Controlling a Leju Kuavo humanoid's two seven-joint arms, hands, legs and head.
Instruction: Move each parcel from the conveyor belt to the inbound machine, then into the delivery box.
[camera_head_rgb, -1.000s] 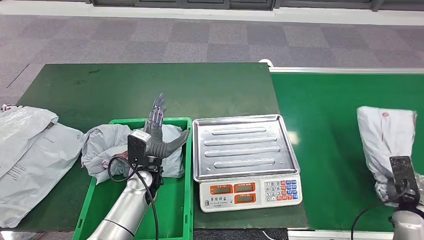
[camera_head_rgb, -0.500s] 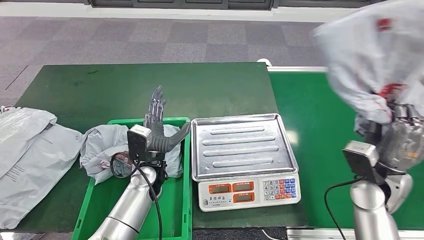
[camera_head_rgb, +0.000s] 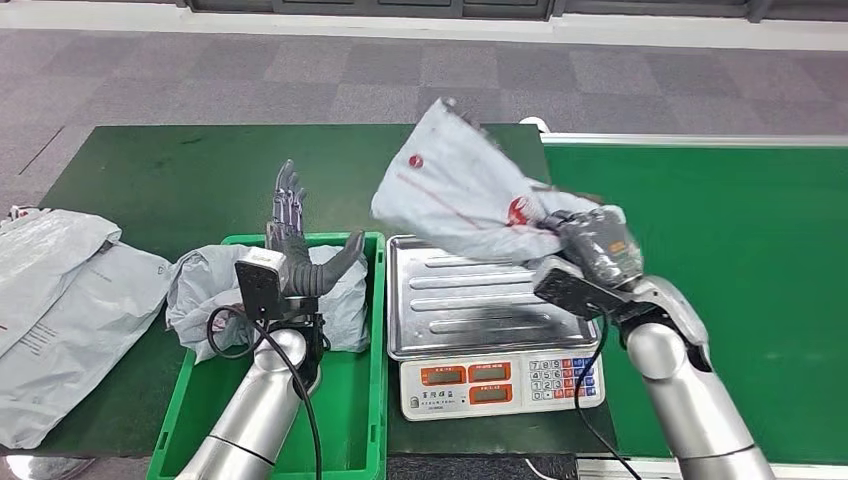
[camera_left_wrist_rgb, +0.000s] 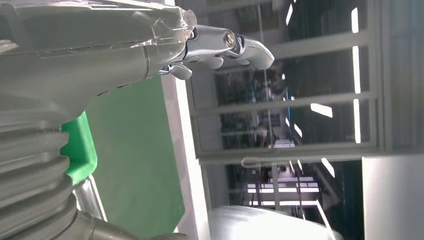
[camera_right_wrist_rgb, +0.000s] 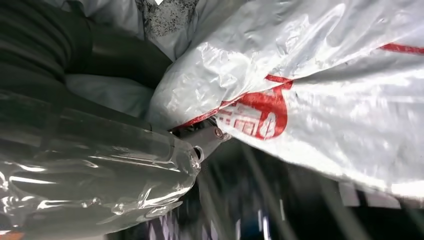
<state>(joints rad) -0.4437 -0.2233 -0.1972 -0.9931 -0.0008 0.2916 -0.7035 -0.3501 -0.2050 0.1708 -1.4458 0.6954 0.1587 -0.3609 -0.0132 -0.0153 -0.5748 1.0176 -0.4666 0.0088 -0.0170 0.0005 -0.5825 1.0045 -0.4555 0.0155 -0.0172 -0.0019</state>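
Note:
My right hand (camera_head_rgb: 598, 247) grips a white plastic parcel (camera_head_rgb: 455, 190) with red print and holds it in the air over the steel tray of the scale (camera_head_rgb: 487, 295). The right wrist view has the crumpled parcel (camera_right_wrist_rgb: 320, 85) pressed against the hand (camera_right_wrist_rgb: 110, 150). My left hand (camera_head_rgb: 300, 250) stands upright with fingers spread above the green box (camera_head_rgb: 360, 400), holding nothing; its thumb (camera_left_wrist_rgb: 220, 47) is seen in the left wrist view. A grey parcel (camera_head_rgb: 215, 290) lies in that box.
The scale's keypad and displays (camera_head_rgb: 500, 380) face me. Flat grey bags (camera_head_rgb: 60, 310) lie on the dark green table at the left. The bright green conveyor belt (camera_head_rgb: 740, 260) runs along the right.
My right arm lifted the parcel off the belt and swung it left, over the scale tray. The left hand drifted slightly left, still spread.

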